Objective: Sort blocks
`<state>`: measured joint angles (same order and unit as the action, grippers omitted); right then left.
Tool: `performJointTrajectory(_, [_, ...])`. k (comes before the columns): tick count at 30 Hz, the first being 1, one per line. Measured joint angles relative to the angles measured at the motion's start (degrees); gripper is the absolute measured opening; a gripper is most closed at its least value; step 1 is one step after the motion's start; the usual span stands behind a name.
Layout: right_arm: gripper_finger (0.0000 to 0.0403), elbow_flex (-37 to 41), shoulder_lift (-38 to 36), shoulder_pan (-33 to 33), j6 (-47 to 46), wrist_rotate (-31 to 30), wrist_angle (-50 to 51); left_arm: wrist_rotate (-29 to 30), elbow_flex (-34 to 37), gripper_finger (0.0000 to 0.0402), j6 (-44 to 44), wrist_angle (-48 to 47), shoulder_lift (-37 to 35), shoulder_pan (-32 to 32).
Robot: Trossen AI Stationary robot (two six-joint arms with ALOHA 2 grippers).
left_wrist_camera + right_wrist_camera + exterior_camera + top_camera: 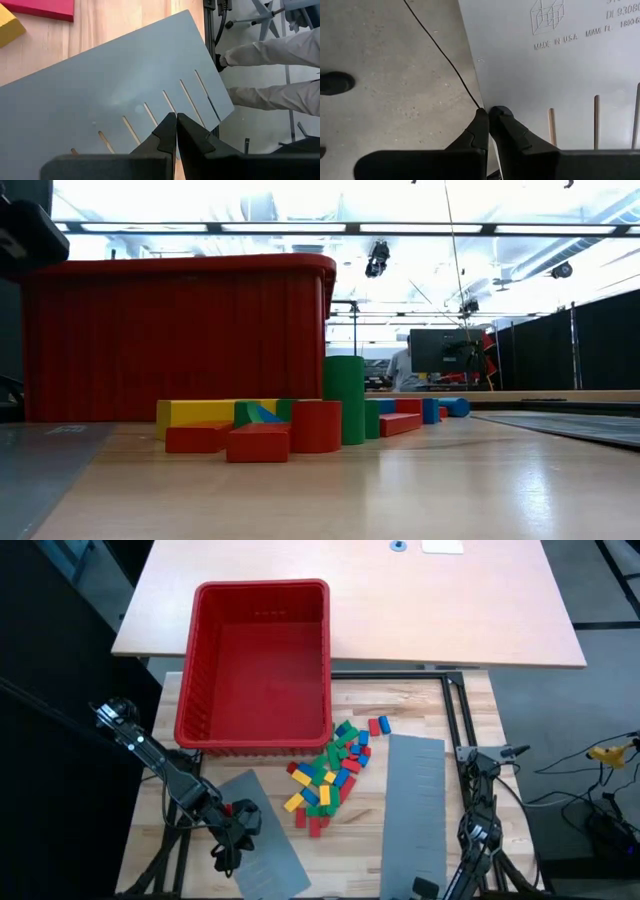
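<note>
While both arms wait at the worktop's near edge, nothing is sorted yet.

Blocks [330, 772]: heaped mid-worktop, touching one another, just beside the near wall of the red bin [262, 618]; a few red ones lie at the heap's near edge.

Left gripper [176, 125]: fingers together, empty, over the left grey panel [262, 840].

Right gripper [489, 116]: fingers closed on the edge of the right grey panel [416, 805].

Risk, as judged: crowded blocks invite a double pick or a scattered heap; a low approach may shove a panel.
</note>
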<state>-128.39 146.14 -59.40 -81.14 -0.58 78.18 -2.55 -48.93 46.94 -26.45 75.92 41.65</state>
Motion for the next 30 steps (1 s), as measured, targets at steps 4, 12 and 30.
performJointTrajectory(4, [0.0001,-2.4,0.4,0.0,0.0,0.0,-1.3,-0.4,0.0,0.0000,-0.2,0.0,0.0,0.0])
performJointTrajectory(12, [0.0001,-6.3,0.1,0.0,-0.6,0.4,-2.0,-1.2,0.0,0.0000,-0.2,0.0,0.0,0.0])
performJointTrajectory(30, [0.0024,-6.5,-4.6,0.3,-3.6,-0.8,-10.0,-1.5,0.0,0.0000,-0.2,0.0,0.0,0.0])
